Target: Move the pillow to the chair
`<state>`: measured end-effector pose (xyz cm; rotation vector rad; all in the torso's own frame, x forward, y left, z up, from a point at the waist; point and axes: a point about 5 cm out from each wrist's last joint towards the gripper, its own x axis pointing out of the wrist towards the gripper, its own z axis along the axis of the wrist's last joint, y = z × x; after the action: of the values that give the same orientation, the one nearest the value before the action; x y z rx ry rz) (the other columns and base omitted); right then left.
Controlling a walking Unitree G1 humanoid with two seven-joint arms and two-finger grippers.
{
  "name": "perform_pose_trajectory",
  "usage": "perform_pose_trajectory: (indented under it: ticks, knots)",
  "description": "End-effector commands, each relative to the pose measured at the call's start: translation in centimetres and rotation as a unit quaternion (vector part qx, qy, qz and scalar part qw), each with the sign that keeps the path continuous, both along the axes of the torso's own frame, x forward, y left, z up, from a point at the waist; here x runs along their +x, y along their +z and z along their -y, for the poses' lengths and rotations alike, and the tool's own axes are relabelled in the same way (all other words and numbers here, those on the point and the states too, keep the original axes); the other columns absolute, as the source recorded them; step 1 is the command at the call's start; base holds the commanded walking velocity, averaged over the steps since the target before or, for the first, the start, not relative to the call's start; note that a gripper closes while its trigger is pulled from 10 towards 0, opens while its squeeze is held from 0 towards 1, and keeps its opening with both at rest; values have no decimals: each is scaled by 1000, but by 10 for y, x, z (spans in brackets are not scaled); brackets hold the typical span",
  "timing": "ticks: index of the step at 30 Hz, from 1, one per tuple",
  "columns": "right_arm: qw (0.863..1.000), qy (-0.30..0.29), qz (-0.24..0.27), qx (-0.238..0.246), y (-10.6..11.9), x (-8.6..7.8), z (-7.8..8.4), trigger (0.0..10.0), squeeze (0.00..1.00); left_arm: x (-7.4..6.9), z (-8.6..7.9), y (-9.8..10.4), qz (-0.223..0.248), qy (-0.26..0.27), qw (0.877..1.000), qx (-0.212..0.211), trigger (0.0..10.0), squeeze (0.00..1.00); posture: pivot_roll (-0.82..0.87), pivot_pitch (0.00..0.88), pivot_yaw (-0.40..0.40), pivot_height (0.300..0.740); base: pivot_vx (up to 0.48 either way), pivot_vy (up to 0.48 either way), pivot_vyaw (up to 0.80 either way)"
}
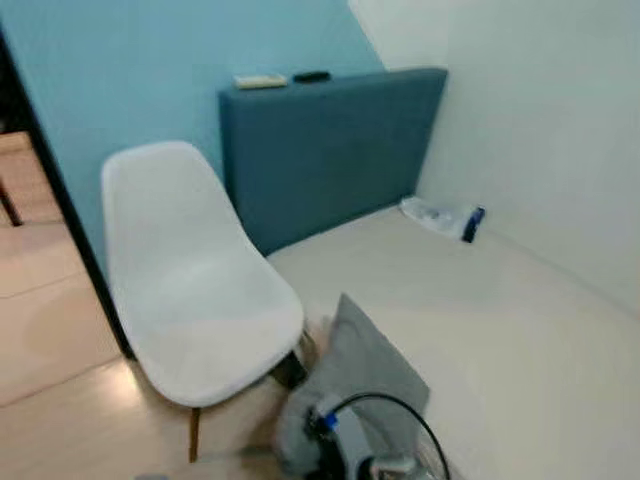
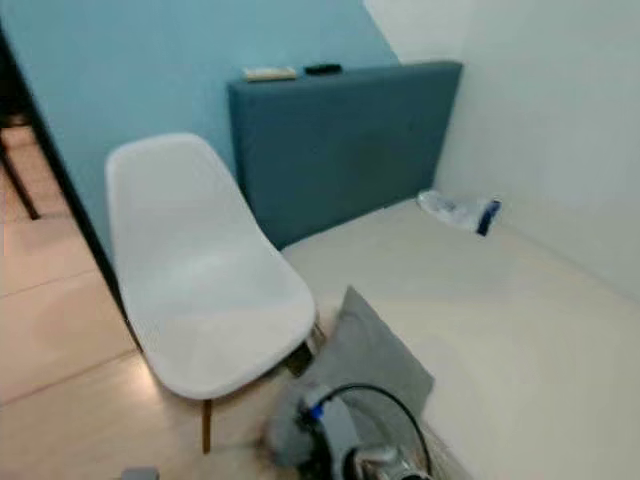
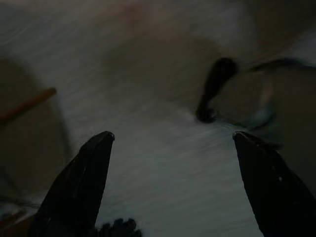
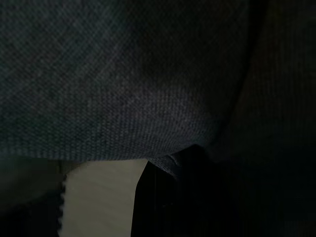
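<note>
1. Head views show you a white chair [image 1: 195, 290] standing on a wood floor [image 1: 50, 340], its seat bare, close beside a bed [image 1: 500, 330] with a cream cover.
2. You see the grey pillow [image 1: 365, 375] raised at the bed's near edge, just right of the chair seat, one corner pointing up; it is not on the chair.
3. Below the pillow you can make out the right arm [image 2: 345, 440] with a looped black cable [image 1: 400, 425] at the bottom of the frame.
4. Right wrist view gives you dark grey woven cloth pressed close against the lens; you cannot tell whether the right tool is apart or clamped on it.
5. Left wrist view shows you the left tool [image 3: 173, 138] with its two black fingers [image 3: 84, 182] spread wide apart, holding nothing, over dim blurred floor; a thin wooden leg [image 3: 24, 106] crosses one side.
6. Behind the chair you see a blue headboard [image 1: 330, 150] against a light blue wall [image 1: 130, 70], with two small flat things on its top edge.
7. Near the bed's far corner lies a small white and blue packet [image 1: 445, 217].
</note>
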<state>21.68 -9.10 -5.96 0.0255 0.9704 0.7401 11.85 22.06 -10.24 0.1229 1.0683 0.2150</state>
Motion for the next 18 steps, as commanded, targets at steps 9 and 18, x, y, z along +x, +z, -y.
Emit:
perform_pose_trajectory:
  ticks: [9, 18]
  knots:
    - [989, -124, -67, -49, -24, -32, 39, 10000, 0, -11, 8, -5, -26, -21, 999, -3, 10000, 0, 187, 0, -101, 740, 0, 0, 775]
    - [980, -139, -76, -122, -34, -50, 58, 10000, 0, -9, 12, -5, -26, -28, 999, -6, 10000, 0, 196, 0, -105, 740, 0, 0, 775]
